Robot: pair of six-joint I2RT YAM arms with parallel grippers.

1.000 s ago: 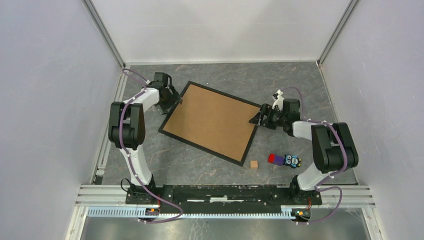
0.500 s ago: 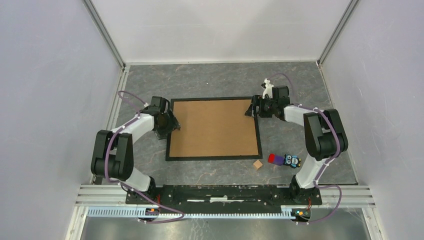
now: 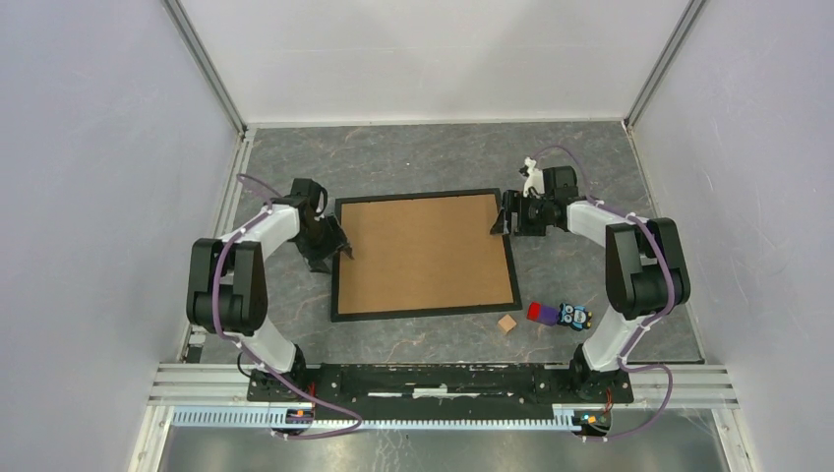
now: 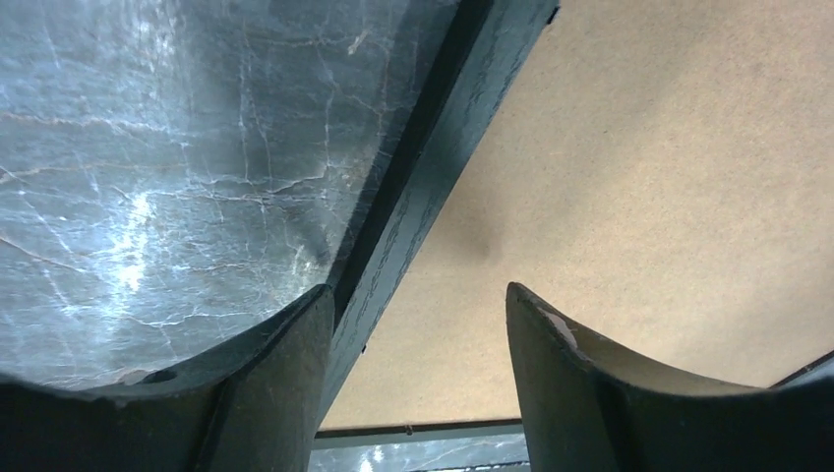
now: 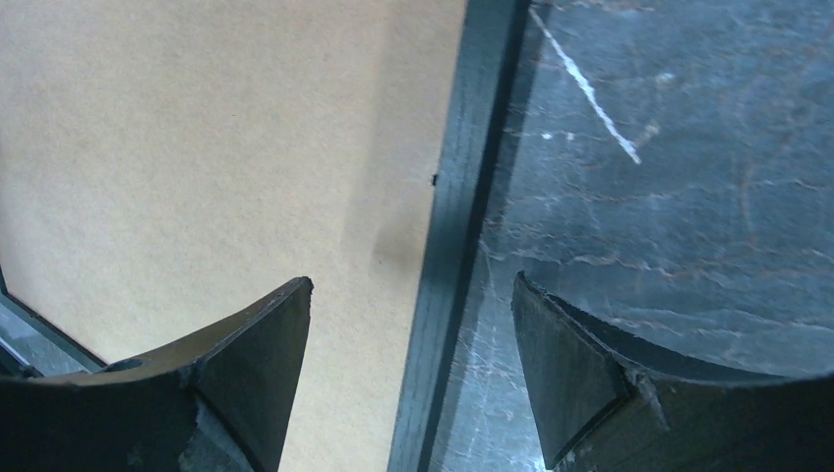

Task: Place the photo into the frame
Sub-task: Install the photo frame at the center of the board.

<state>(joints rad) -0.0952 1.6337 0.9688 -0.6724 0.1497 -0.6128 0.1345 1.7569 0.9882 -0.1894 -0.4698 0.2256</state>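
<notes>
The black frame lies flat mid-table, back side up, with a brown backing board filling it. The photo is hidden. My left gripper is open at the frame's left side. In the left wrist view this gripper straddles the black rail, one finger over the table and the other over the board. My right gripper is open at the upper right side. The right wrist view shows it straddling the right rail, gaps on both sides.
A small wooden cube sits just off the frame's near right corner. A purple-and-red block and a blue toy figure lie beside it. White walls enclose the marbled table. The arm mounting rail runs along the front.
The frame has turned from a slanted position to nearly square with the table. Both grippers moved along with its sides. The left jaws have narrowed somewhat.
</notes>
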